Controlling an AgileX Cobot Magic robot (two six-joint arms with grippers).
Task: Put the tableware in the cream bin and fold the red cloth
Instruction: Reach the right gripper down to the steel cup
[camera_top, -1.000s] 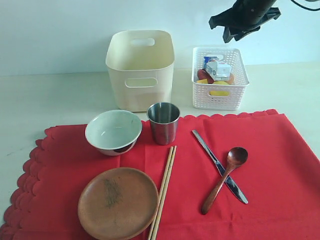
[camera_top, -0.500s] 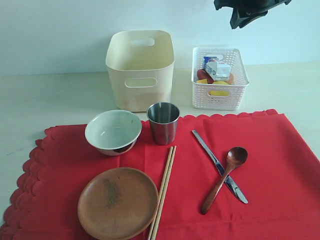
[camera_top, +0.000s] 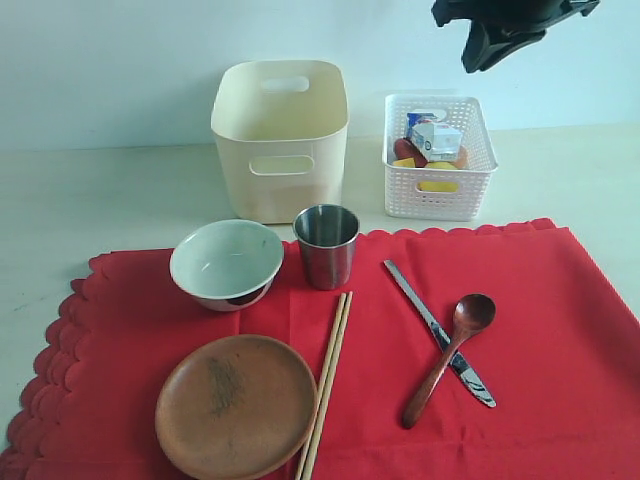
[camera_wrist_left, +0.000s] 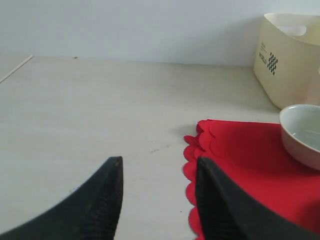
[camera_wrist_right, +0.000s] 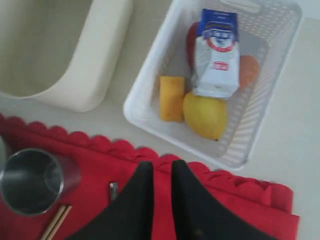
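Observation:
On the red cloth (camera_top: 550, 330) lie the pale bowl (camera_top: 227, 262), steel cup (camera_top: 327, 243), wooden plate (camera_top: 237, 404), chopsticks (camera_top: 328, 380), knife (camera_top: 425, 312) and dark spoon (camera_top: 450, 355), whose handle crosses the knife. The cream bin (camera_top: 280, 140) stands empty behind the bowl and cup. My right gripper (camera_top: 478, 55) hangs high over the cloth's far edge (camera_wrist_right: 235, 185), its jaws a narrow slit apart with nothing between them (camera_wrist_right: 162, 164). My left gripper (camera_wrist_left: 157, 165) is open and empty, well above the bare table beside the cloth's scalloped left edge (camera_wrist_left: 192, 165).
A white lattice basket (camera_top: 440, 190) right of the cream bin holds a milk carton (camera_wrist_right: 215, 55), a yellow fruit (camera_wrist_right: 205, 115) and other food. Bare pale table (camera_top: 100, 200) stretches left of the bin and cloth. A wall runs behind.
The right arm has risen and drifted right, away from the basket, while its jaws narrowed. The left gripper and all tableware are as before.

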